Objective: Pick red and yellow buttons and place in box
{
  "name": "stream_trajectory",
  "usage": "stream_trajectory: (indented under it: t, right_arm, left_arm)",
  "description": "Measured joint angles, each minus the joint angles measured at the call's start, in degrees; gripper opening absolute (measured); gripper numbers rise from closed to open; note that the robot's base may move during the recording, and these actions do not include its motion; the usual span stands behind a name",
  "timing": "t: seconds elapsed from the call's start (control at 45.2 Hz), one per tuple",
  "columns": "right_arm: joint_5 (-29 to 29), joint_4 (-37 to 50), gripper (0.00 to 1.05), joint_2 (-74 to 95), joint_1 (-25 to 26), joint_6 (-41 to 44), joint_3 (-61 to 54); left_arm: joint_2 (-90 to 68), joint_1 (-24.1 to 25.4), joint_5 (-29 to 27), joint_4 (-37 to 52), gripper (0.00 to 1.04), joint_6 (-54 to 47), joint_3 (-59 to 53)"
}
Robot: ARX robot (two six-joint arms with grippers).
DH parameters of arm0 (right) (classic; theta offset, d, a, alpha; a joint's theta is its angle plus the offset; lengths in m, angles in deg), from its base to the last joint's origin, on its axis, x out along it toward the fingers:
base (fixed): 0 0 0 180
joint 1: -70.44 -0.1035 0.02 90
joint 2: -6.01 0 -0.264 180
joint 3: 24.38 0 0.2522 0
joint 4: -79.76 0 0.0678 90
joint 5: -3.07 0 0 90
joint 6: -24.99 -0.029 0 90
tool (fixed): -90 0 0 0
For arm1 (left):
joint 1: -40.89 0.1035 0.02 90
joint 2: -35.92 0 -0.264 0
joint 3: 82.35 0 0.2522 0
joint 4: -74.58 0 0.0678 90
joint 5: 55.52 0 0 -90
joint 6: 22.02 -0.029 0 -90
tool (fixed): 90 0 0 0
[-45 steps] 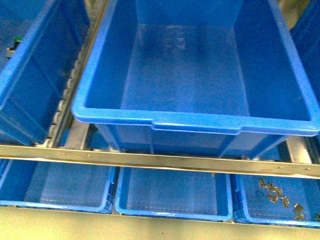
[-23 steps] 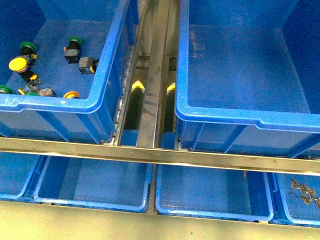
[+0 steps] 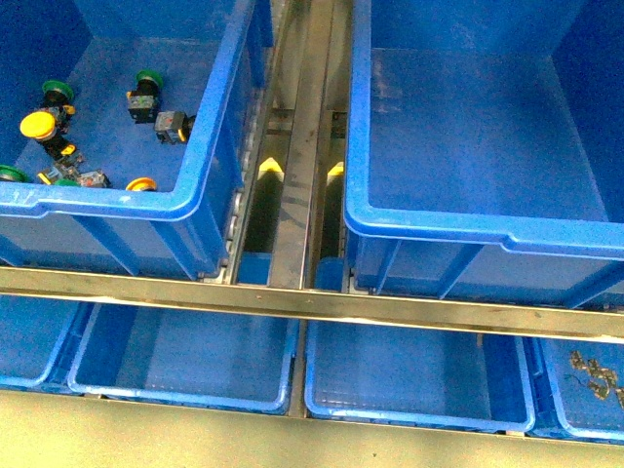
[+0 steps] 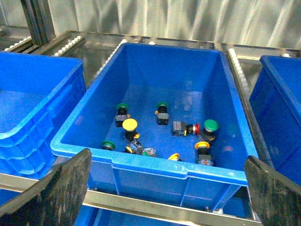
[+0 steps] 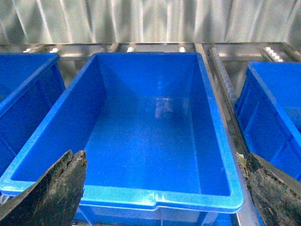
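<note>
While both my tools hang released, fingers spread wide and grasping nothing, the left tool [image 4: 167, 157] faces the source bin [image 4: 141, 162] and the right tool [image 5: 165, 155] faces the box [image 5: 155, 197]. Nearest in the front view lie four shallow blue trays [image 3: 185, 356], the rightmost holding small metal bits [image 3: 595, 375]. One steel rail [image 3: 312, 302] crosses above them. Behind it the two deep bins stand side by side, apart, with a metal track [image 3: 302, 146] between. The box, on the right, shows its smooth blue floor from wall to wall. In the source bin on the left I count one red button [image 4: 186, 128] lying on its side, three yellow buttons [image 4: 130, 124] and five green buttons [image 4: 210, 125], scattered over the floor. Farthest back stands a corrugated metal wall [image 4: 164, 19].
</note>
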Motion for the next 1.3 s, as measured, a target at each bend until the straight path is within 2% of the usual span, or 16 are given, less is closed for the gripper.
stream_trajectory:
  t: [1.304]
  right_arm:
    - [-0.37, 0.0, 0.99, 0.02, 0.02, 0.0, 0.0]
  left_arm:
    - [0.0, 0.0, -0.28, 0.0, 0.97, 0.0, 0.0]
